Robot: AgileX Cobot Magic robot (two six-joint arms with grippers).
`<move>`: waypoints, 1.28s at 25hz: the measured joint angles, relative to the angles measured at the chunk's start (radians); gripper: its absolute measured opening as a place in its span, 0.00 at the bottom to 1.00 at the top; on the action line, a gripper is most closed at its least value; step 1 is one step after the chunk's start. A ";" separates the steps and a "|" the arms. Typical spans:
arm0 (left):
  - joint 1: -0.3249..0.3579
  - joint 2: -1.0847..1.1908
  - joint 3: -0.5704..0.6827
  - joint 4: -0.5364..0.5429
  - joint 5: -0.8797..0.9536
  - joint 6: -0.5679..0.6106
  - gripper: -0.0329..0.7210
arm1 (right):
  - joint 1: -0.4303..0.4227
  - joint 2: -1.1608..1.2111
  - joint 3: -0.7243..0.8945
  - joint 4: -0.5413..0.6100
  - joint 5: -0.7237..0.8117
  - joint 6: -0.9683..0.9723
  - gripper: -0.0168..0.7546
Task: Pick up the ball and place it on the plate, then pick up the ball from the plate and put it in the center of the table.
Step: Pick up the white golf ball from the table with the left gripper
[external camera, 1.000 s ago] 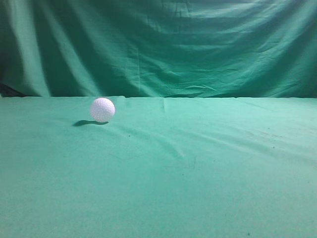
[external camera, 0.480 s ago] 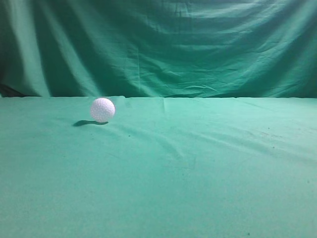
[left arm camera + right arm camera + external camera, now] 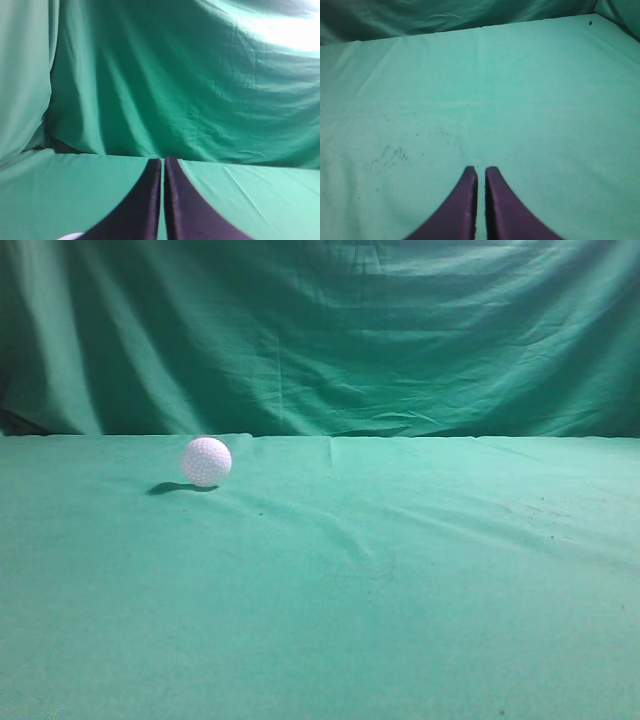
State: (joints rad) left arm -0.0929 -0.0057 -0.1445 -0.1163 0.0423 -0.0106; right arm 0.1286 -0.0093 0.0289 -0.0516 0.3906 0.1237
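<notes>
The white dimpled ball (image 3: 206, 461) rests on the green table (image 3: 400, 570) at the far left in the exterior view. No arm shows in that view, and no plate shows in any view. In the left wrist view my left gripper (image 3: 163, 161) is shut and empty, pointing over the table toward the backdrop; a sliver of something white (image 3: 72, 236) shows at the bottom left edge. In the right wrist view my right gripper (image 3: 481, 170) is shut and empty above bare table cloth (image 3: 480, 90).
A draped, folded green backdrop (image 3: 330, 330) hangs behind the table's far edge. The table cloth has shallow creases near the middle (image 3: 350, 535) and dark specks (image 3: 390, 155) in the right wrist view.
</notes>
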 joint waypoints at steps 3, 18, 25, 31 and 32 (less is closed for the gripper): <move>0.000 0.079 -0.115 0.011 0.140 -0.004 0.04 | 0.000 0.000 0.000 0.000 0.000 0.000 0.09; 0.000 0.430 -0.267 -0.184 0.364 0.222 0.04 | 0.000 0.000 0.000 0.000 0.000 0.000 0.09; -0.057 0.716 -0.426 -0.658 0.608 0.791 0.04 | 0.000 0.000 0.000 0.000 0.000 0.000 0.09; -0.173 0.978 -0.511 -0.679 0.570 0.895 0.04 | 0.000 0.000 0.000 0.000 0.000 0.001 0.09; -0.199 1.016 -0.533 -0.673 0.555 0.895 0.04 | 0.000 0.000 0.000 0.000 0.000 0.001 0.09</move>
State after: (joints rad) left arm -0.2920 1.0107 -0.6778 -0.7891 0.5968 0.8847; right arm 0.1286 -0.0093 0.0289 -0.0516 0.3906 0.1244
